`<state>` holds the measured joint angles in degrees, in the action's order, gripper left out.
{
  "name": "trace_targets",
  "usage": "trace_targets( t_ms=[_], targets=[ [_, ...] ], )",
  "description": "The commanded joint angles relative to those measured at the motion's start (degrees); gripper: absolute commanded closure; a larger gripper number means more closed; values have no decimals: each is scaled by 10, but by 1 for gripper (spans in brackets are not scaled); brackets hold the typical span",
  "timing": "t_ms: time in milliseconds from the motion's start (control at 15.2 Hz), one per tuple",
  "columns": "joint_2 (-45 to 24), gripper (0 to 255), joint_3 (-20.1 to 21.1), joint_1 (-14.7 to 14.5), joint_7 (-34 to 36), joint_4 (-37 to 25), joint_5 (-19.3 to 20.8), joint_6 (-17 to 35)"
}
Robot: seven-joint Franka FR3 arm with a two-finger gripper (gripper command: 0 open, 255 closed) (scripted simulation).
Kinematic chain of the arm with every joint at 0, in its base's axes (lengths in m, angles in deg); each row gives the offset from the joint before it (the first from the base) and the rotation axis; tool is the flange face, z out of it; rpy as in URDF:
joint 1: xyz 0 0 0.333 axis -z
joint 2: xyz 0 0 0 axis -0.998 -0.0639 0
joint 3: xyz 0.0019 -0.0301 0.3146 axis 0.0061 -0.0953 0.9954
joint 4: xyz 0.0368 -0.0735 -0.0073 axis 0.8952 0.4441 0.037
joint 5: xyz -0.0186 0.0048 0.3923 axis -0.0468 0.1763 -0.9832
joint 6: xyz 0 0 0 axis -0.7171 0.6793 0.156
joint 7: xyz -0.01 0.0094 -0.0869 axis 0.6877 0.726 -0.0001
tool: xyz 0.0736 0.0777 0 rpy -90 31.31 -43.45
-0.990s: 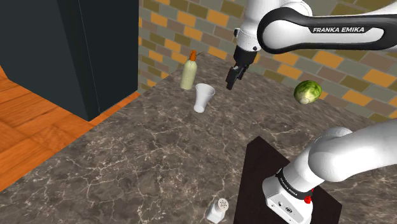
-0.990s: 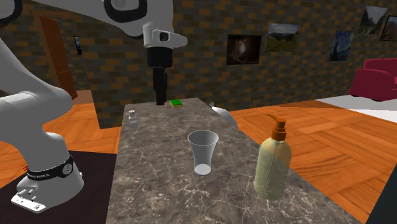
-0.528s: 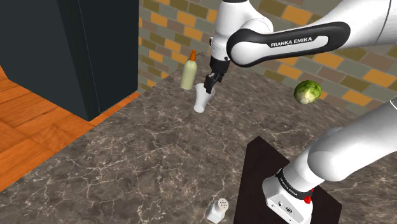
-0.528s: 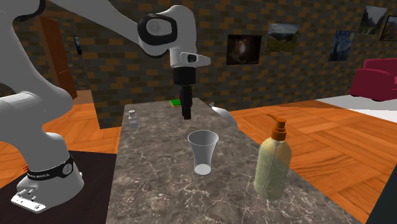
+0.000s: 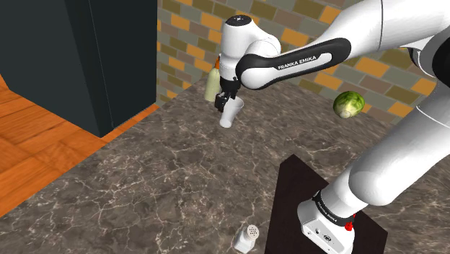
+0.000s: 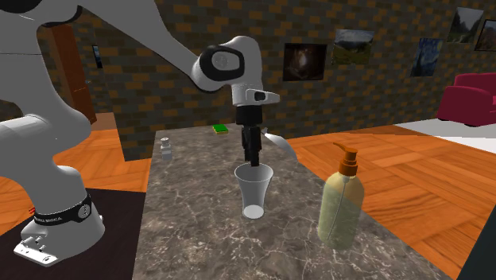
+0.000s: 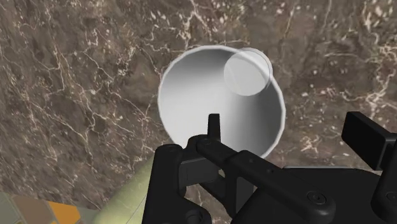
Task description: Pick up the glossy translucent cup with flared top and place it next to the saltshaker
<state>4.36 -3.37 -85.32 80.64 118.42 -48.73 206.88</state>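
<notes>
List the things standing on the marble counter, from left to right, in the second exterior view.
saltshaker -> small green item -> translucent cup -> pump bottle

Home interior, marble counter (image 6: 199,239), brick wall (image 6: 151,103), framed pictures (image 6: 305,61), red armchair (image 6: 475,99)

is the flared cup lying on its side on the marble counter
No, the flared cup stands upright on the marble counter, narrow base down and wide mouth up.
</notes>
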Motion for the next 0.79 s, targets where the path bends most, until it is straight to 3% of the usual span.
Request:
trace_targets(
  t_ms=[0,726],
  targets=[
    [-9,0,-2,2,4,5,8,14],
    [-23,0,-6,5,12,16,21,38]
  ],
)
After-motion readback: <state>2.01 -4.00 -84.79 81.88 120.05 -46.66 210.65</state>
